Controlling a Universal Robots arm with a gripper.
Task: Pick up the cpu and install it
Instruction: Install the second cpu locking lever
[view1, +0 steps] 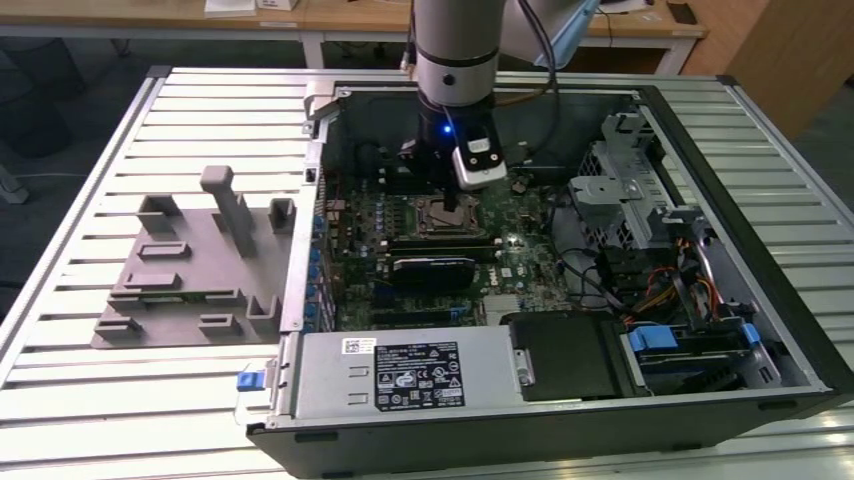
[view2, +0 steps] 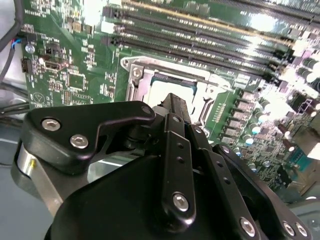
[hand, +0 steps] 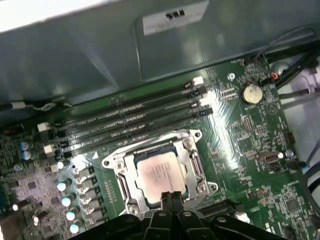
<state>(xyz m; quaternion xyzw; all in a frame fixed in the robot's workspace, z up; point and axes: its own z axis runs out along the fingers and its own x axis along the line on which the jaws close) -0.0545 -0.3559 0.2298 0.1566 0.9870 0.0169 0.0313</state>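
Gripper (hand: 170, 196) sits low inside your open computer case (view1: 747, 230), right over the motherboard (hand: 250, 145). Its fingers (hand: 175, 200) are pressed together with nothing between them. You can see the cpu (hand: 159, 174) just beyond the fingertips, lying flat in the socket (hand: 196, 165), its silver top facing up inside the metal frame. Past the socket from your tool run the memory slots (hand: 140, 120). Off beside the case, your grey holder block (view1: 187, 270) rests on the slatted table (view1: 80, 200).
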